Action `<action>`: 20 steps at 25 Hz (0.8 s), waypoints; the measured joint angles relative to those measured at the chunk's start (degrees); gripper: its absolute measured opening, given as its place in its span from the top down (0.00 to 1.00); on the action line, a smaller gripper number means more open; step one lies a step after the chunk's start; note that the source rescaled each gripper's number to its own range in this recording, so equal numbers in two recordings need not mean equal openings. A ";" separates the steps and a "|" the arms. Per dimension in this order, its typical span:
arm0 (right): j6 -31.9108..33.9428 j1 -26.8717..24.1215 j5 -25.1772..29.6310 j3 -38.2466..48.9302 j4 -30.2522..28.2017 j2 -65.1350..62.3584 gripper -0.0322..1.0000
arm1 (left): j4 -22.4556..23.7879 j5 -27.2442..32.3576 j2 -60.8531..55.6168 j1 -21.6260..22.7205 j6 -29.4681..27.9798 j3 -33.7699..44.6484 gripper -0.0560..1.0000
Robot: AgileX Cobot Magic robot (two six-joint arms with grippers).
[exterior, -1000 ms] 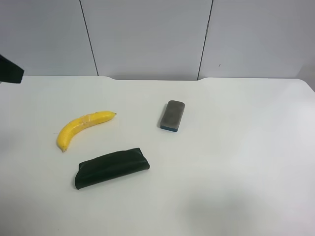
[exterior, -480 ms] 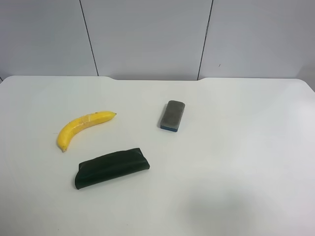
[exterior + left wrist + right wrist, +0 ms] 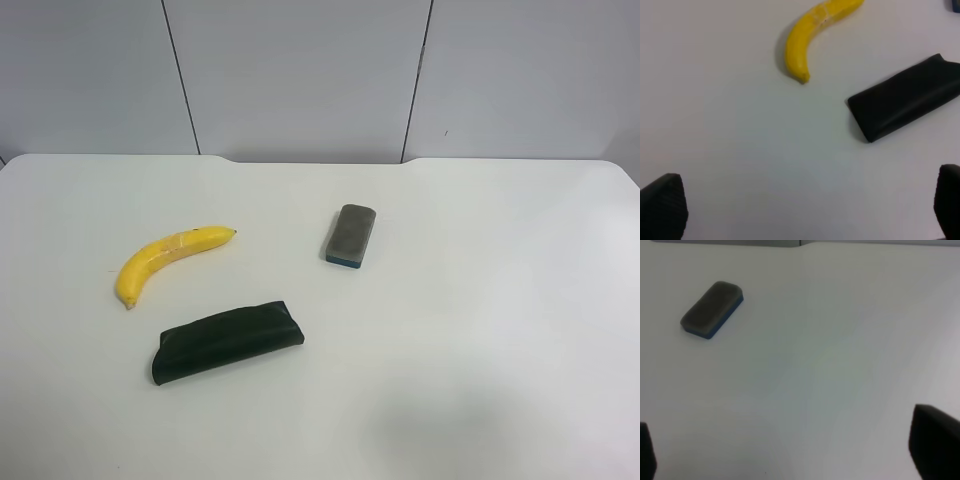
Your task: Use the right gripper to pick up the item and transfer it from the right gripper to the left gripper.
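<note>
The yellow banana (image 3: 165,258) lies on the white table (image 3: 480,300) at the exterior view's left. It also shows in the left wrist view (image 3: 810,35). My left gripper (image 3: 805,207) is open and empty above the table, apart from the banana, with its fingertips (image 3: 662,207) at the picture's corners. My right gripper (image 3: 790,452) is open and empty over bare table, with only its fingertips (image 3: 935,445) showing. The banana is out of the right wrist view. Neither arm shows in the exterior view.
A dark green pouch (image 3: 227,340) lies just in front of the banana, also in the left wrist view (image 3: 905,102). A grey-and-blue eraser block (image 3: 350,235) lies mid-table, also in the right wrist view (image 3: 712,309). A grey panelled wall (image 3: 300,75) stands behind the table.
A dark part of an arm at the exterior view's left edge one second ago has left the view. The banana, pouch and eraser have not moved.
</note>
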 joint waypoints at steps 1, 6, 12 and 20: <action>0.00 0.00 0.00 0.00 0.00 0.00 0.00 | 0.00 -0.21 -1.23 0.00 0.00 0.99 0.00; 0.00 0.00 0.00 0.00 0.00 0.00 0.00 | 0.00 -1.46 -7.43 0.00 -0.32 5.46 0.00; 0.00 0.00 0.00 0.00 0.00 0.00 0.00 | 0.00 -5.25 -8.31 0.00 -0.73 6.42 0.00; 0.00 0.00 0.00 0.00 0.05 0.00 0.00 | 0.15 -8.95 -8.49 0.00 -1.50 8.25 0.00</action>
